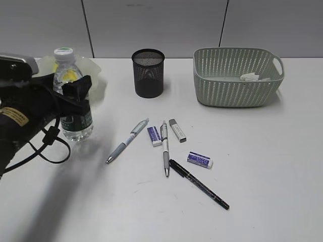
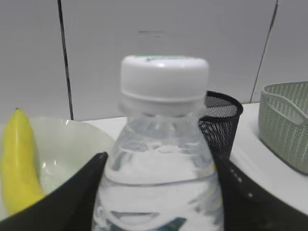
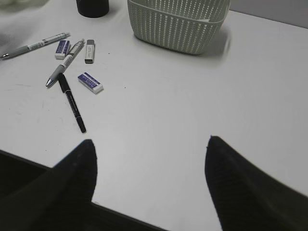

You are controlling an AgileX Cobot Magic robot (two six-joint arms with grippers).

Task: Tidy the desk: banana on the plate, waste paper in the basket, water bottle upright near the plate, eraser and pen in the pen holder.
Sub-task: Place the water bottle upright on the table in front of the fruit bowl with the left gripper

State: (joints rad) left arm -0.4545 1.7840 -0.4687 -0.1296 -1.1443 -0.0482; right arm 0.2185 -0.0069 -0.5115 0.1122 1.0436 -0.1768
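Note:
The clear water bottle (image 1: 65, 70) is held upright just above the desk (image 1: 262, 166), just in front of the pale green plate (image 1: 97, 75). My left gripper (image 1: 75, 92) is shut on the bottle's body, a black finger against each side. The banana (image 2: 19, 163) lies in the plate (image 2: 72, 139). Waste paper (image 1: 254, 77) sits inside the basket (image 1: 237, 83). The black mesh pen holder (image 1: 148, 73) stands between plate and basket. Three pens (image 1: 127, 140) (image 1: 165, 148) (image 1: 199, 184) and three erasers (image 1: 154, 136) (image 1: 177, 130) (image 1: 200, 160) lie mid-desk. My right gripper (image 3: 150, 143) hangs open over bare desk.
In the right wrist view the basket (image 3: 173, 24) is at the far side and the pens and erasers are at the far left. The desk's front edge runs close under the right gripper's fingers. A grey panelled wall backs the desk.

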